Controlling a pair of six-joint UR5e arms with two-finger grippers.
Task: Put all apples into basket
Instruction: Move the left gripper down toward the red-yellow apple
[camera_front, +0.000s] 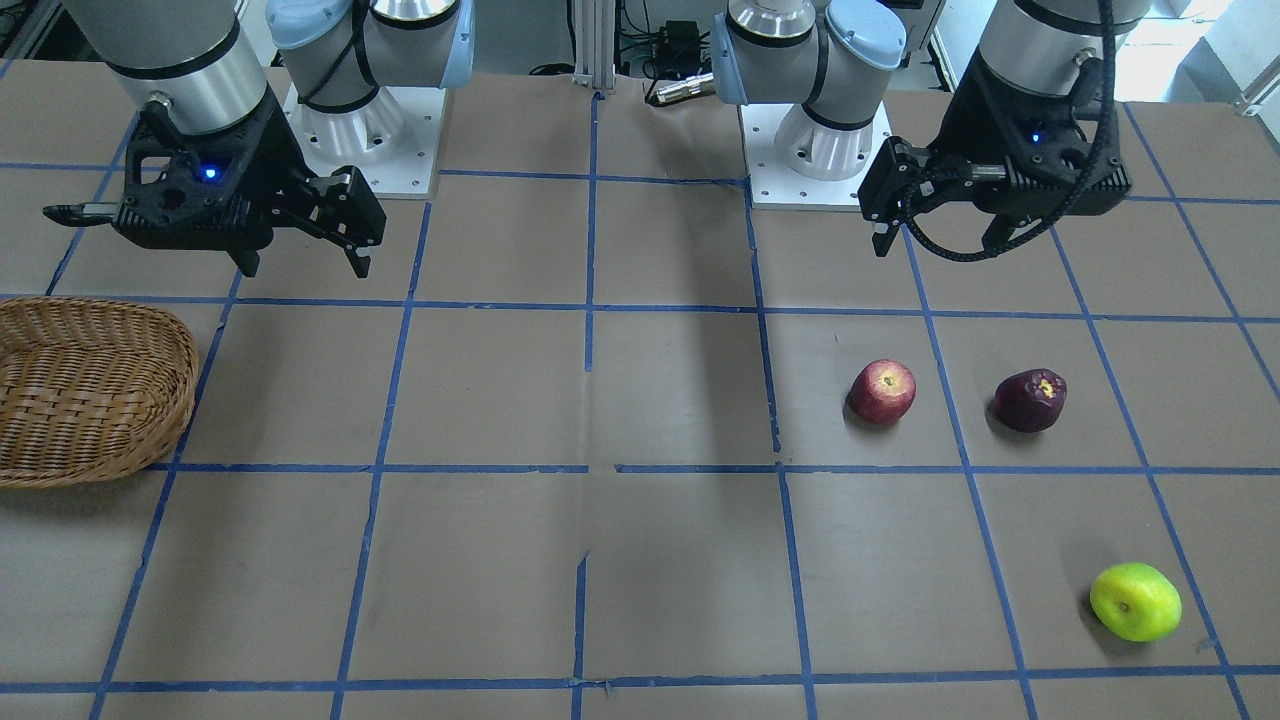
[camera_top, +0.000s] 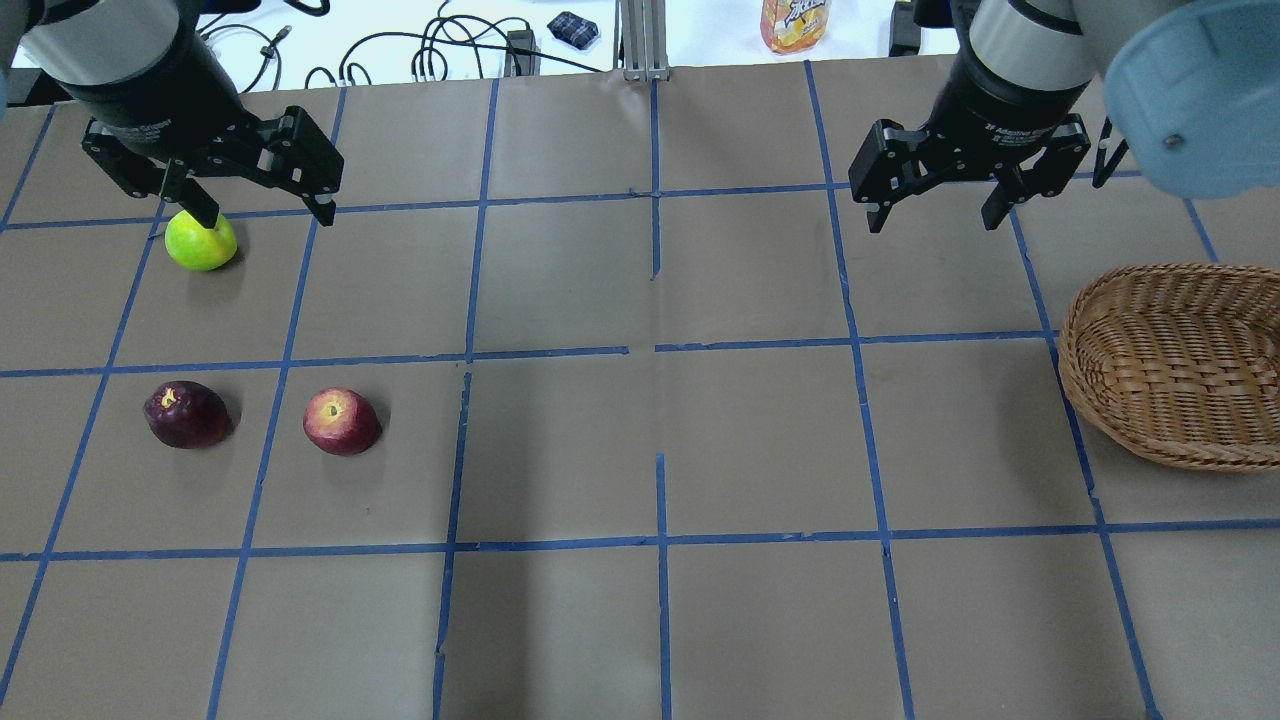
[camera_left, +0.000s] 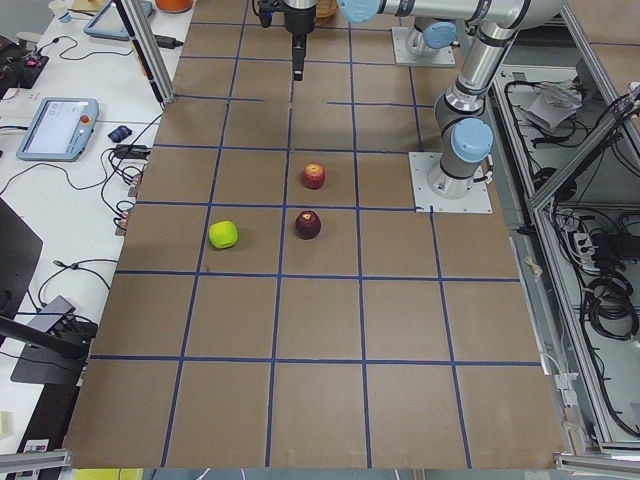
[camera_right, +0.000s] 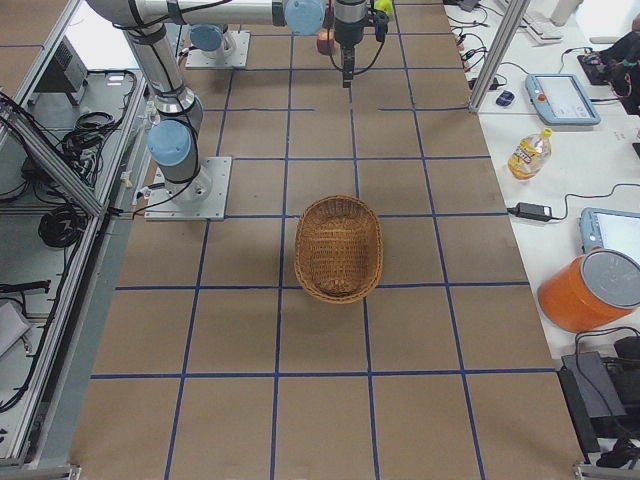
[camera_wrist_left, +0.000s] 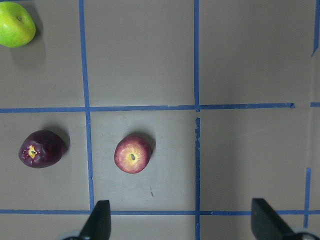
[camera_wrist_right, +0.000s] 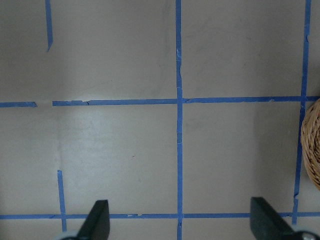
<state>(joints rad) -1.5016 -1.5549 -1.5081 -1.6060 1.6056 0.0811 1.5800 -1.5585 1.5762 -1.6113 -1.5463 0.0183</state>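
Red apple (camera_top: 341, 421) and maroon apple (camera_top: 186, 414) are laid side by side, not touching, on the counter's (camera_top: 760, 430) left part. The green apple (camera_top: 201, 241) is set farther from the robot, and all three are well apart from the basket (camera_top: 1170, 370) at the right. The left tool (camera_top: 268, 216) and right tool (camera_top: 932, 224) are held above the blue tape lines (camera_top: 655, 350), fingers spread.

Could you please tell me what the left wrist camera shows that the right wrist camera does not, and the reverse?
Only the left wrist view shows the three apples: the green apple at top left, the dark purple apple and the red apple side by side, apart. Only the right wrist view shows the basket, its rim at the right edge. Both show the brown table with blue tape lines, and each its own gripper, the left gripper and the right gripper, open and empty.
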